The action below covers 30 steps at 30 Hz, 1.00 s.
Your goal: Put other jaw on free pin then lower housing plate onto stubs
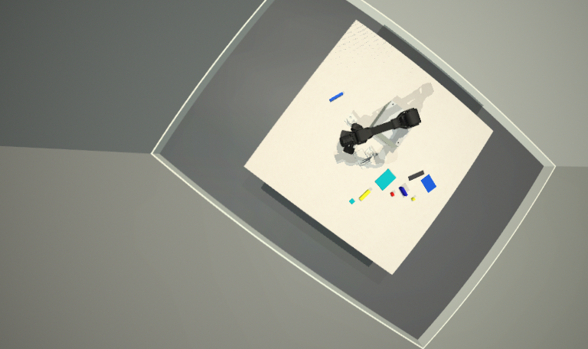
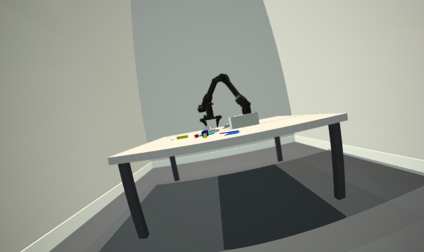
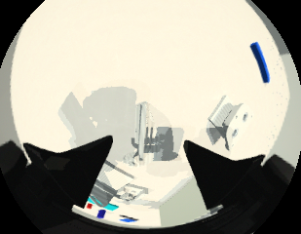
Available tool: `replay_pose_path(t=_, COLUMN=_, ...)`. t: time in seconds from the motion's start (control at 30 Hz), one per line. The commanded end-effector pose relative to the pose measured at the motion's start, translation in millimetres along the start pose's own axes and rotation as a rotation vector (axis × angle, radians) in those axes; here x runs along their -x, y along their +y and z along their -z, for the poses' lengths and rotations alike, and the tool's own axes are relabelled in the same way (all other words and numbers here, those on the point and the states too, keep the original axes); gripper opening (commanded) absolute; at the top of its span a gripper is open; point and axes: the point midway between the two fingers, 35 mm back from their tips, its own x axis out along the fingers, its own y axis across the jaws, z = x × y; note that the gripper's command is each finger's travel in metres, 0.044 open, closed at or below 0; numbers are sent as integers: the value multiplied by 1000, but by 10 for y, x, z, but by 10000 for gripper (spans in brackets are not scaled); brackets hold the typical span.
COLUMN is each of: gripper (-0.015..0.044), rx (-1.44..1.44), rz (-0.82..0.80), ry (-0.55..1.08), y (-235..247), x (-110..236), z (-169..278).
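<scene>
My gripper (image 1: 351, 138) (image 2: 212, 125) (image 3: 149, 142) is open and empty, pointing down above the pale parts on the table. A narrow pale part (image 3: 141, 128), perhaps a loose jaw, lies below and between the fingertips in the wrist view. A small pale assembly (image 3: 131, 192) lies nearer the bottom of that view, partly behind the left finger; its jaw and pins are too small to tell apart. A white piece with round holes (image 3: 240, 125), perhaps the housing plate, is tilted beside a ribbed part at the right. Whether any teeth mesh cannot be told.
A grey box (image 2: 244, 120) (image 3: 179, 210) stands by the arm's base. A blue bar (image 1: 335, 96) (image 3: 260, 63) lies apart. A cyan plate (image 1: 385, 179), a yellow bar (image 1: 364, 194) (image 2: 182, 137), a red block (image 1: 392, 194), a dark blue block (image 1: 403, 190) and a blue tile (image 1: 429, 183) lie on the table's other side.
</scene>
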Motion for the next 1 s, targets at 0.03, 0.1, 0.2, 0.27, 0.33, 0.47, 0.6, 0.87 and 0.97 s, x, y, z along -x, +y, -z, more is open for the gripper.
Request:
replay_pose_path(t=0.03, gripper=440, rx=-6, rz=2, ry=1, y=-4, x=-106, z=7)
replay_pose_path(t=0.1, gripper=440, rx=-7, rz=2, ry=1, y=-4, x=-138, z=7)
replay_pose_path(t=0.2, gripper=440, rx=-7, rz=2, ry=1, y=-5, x=-176, z=8)
replay_pose_path(t=0.27, gripper=440, rx=-7, rz=2, ry=1, y=-5, x=-179, z=8)
replay_pose_path(t=0.33, gripper=440, rx=-7, rz=2, ry=1, y=-5, x=-179, z=8)
replay_pose_path(t=0.47, gripper=440, rx=-7, rz=2, ry=1, y=-5, x=-179, z=8)
replay_pose_path(t=0.6, gripper=440, rx=-7, rz=2, ry=1, y=-5, x=-179, z=8)
replay_pose_path(t=0.87, gripper=440, rx=-7, rz=2, ry=1, y=-5, x=-182, z=8)
replay_pose_path(t=0.97, gripper=440, rx=-7, rz=2, ry=1, y=-5, x=-182, z=8)
